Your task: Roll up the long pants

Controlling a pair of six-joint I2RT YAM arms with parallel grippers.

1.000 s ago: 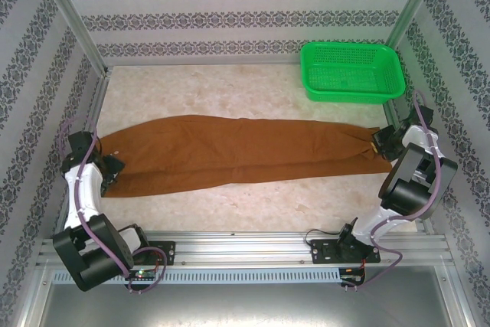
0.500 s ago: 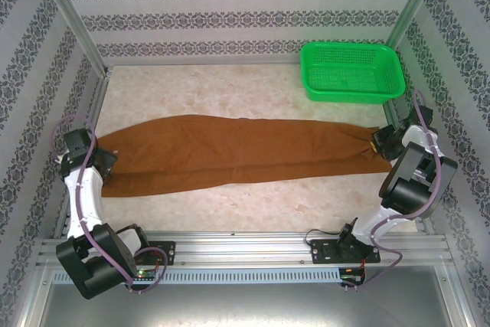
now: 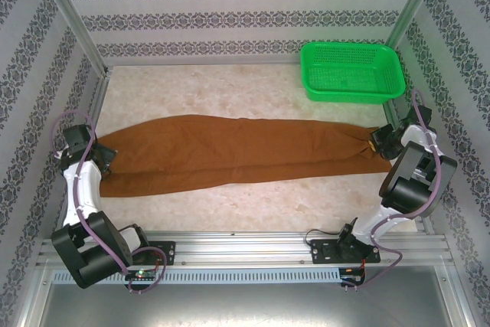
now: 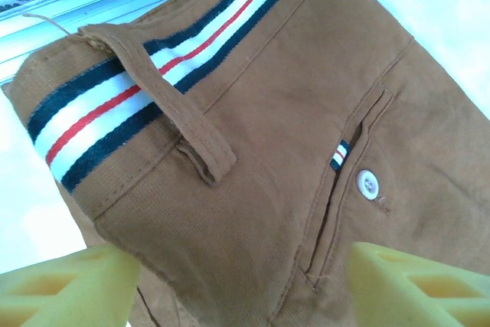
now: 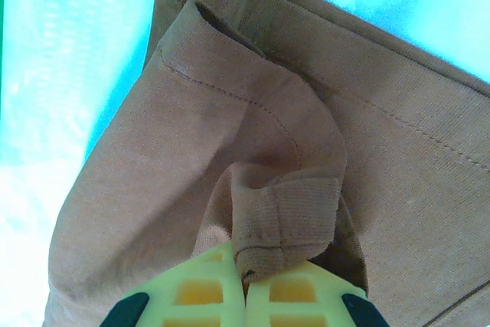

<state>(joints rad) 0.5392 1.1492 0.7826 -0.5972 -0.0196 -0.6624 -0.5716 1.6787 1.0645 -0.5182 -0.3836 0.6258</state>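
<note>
The long pants [image 3: 245, 151], rust-brown, lie flat across the table with the waist at the left and the leg ends at the right. My left gripper [image 3: 107, 160] hangs open over the waist. In its wrist view the yellow fingers [image 4: 69, 289] straddle the pants [image 4: 268, 135] below a striped waistband [image 4: 115, 105], a belt loop and a pale button [image 4: 368, 183]. My right gripper [image 3: 378, 142] is at the leg ends. In the right wrist view this gripper [image 5: 245, 285] is shut on a folded hem of the pants [image 5: 230, 135].
A green basket [image 3: 352, 93] stands at the back right, just beyond the right gripper. Metal frame posts and patterned walls close in the table on three sides, with a rail [image 3: 99, 105] next to the waist. Bare marble-like tabletop [image 3: 253, 204] lies in front of the pants.
My left gripper has shifted a little farther back along the waist edge, uncovering the near corner of the waist. The right gripper and the leg ends have not moved.
</note>
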